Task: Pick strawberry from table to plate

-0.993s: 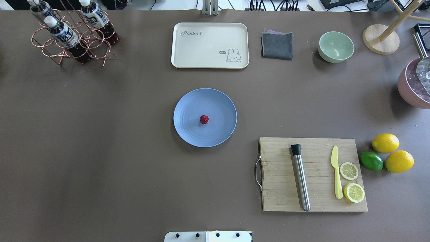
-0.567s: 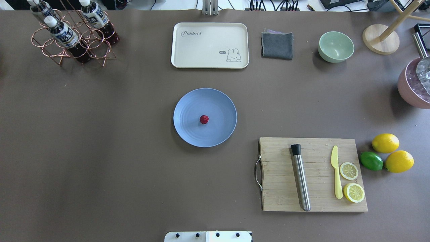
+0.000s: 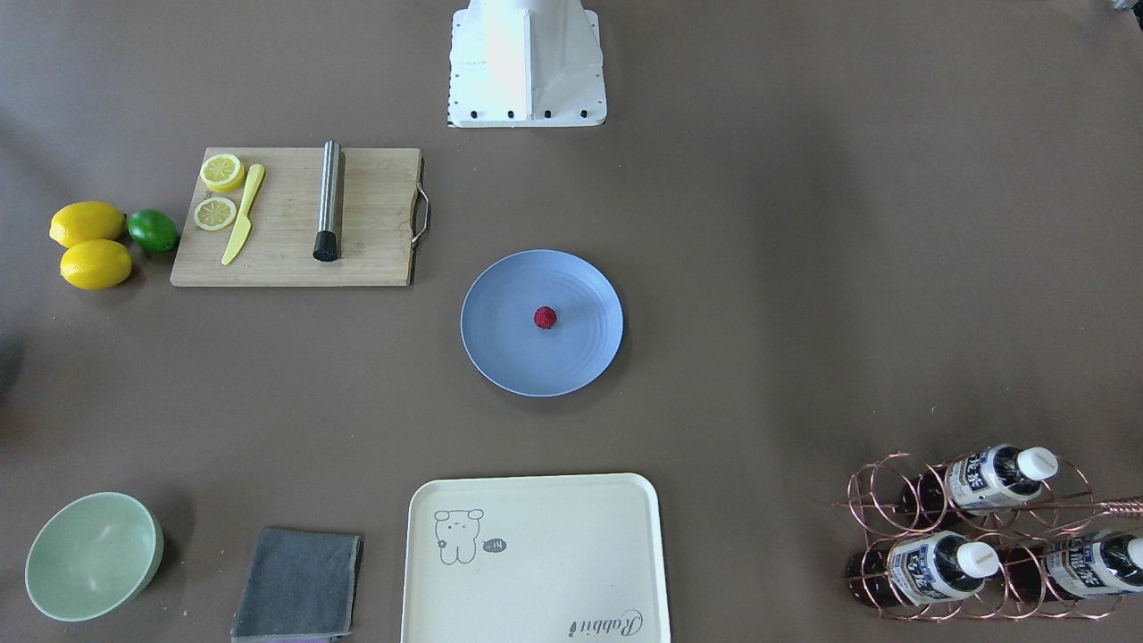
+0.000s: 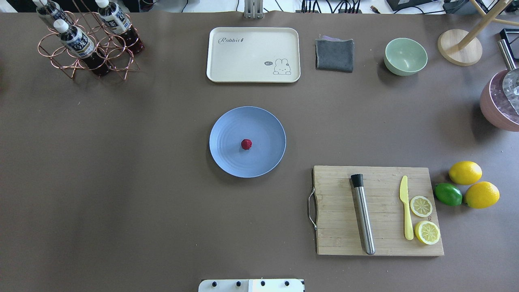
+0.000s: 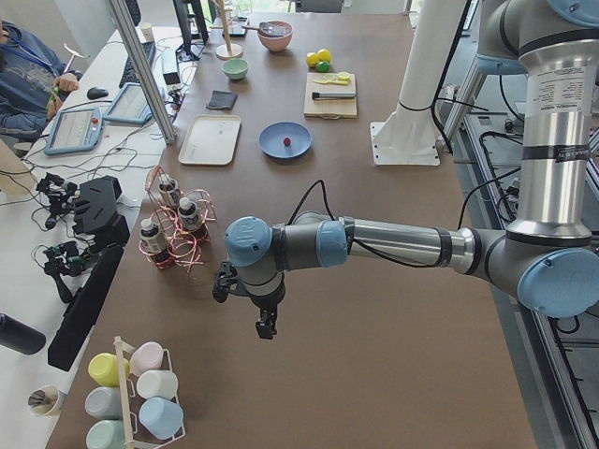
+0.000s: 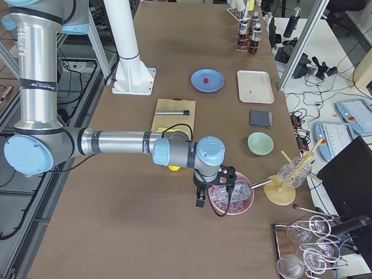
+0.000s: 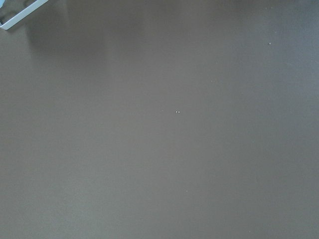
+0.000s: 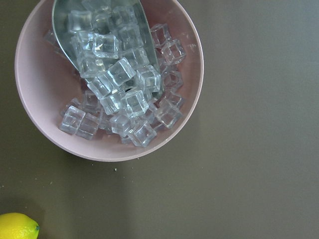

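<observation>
Standing behind the robot and calling 12 o'clock straight away from it: closest in, the cutting board (image 4: pixel 336 227) sits at about 4 o'clock from the plate (image 4: pixel 227 158), with a steel rod (image 4: pixel 363 219), a yellow knife (image 4: pixel 405 207) and two lemon slices (image 4: pixel 421 206) on it. A lime (image 4: pixel 448 194) and two whole lemons (image 4: pixel 465 172) are huddled just off its 3 o'clock edge. Mid-tabletop (image 4: pixel 121 182), the strawberry (image 4: pixel 246 144) is sitting on the plate, pretty much dead centre, nothing touching it. Further back there's a cream tray (image 4: pixel 251 56) at the plate's 12, a grey cloth (image 4: pixel 335 54) and green bowl (image 4: pixel 405 56) toward 1 to 2 o'clock, and a bottle rack (image 4: pixel 87 44) out at 10. Both arms are parked way off at the ends. The left pincer (image 5: pixel 267 327) hangs over bare tabletop past the bottle rack, well away from the plate. The right pincer (image 6: pixel 199 201) hangs at the other end, right by a pink bowl (image 8: pixel 40 109) full of ice cubes (image 8: pixel 119 74). Honestly can't tell from the side views whether either pincer is open or closed.
</observation>
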### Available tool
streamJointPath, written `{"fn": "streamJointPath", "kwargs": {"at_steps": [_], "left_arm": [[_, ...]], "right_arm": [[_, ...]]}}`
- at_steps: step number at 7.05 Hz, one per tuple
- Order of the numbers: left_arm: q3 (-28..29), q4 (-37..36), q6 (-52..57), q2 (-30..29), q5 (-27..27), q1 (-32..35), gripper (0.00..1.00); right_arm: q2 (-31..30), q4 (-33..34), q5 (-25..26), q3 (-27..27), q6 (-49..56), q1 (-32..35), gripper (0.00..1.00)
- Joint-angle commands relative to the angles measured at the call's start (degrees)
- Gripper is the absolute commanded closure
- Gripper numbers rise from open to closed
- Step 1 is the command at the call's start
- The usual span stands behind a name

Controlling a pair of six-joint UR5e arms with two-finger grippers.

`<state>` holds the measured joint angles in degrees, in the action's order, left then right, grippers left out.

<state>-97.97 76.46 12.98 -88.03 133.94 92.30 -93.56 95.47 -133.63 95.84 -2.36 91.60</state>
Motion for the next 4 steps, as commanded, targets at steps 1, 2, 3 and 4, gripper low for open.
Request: {"fn": "streamJointPath", "kwargs": {"at_steps": [1, 2, 3, 4], "left_arm": [[-0.03, 0.09, 0.03, -0.04, 0.0, -0.02, 0.02], [-0.03, 0.09, 0.03, -0.04, 0.0, -0.02, 0.02], [-0.03, 0.09, 0.03, -0.04, 0.0, -0.02, 0.02], [0.06, 0.09, 0.03, -0.04, 0.0, -0.02, 0.02]], "right_arm": [[-0.04, -0.19, 0.04, 0.04, 0.07, -0.01, 0.0], [-0.04, -0.19, 0.04, 0.04, 0.16, -0.1, 0.0], [-0.04, -0.28, 0.04, 0.04, 0.25, -0.1, 0.0], [-0.04, -0.28, 0.04, 0.04, 0.33, -0.1, 0.0]]}}
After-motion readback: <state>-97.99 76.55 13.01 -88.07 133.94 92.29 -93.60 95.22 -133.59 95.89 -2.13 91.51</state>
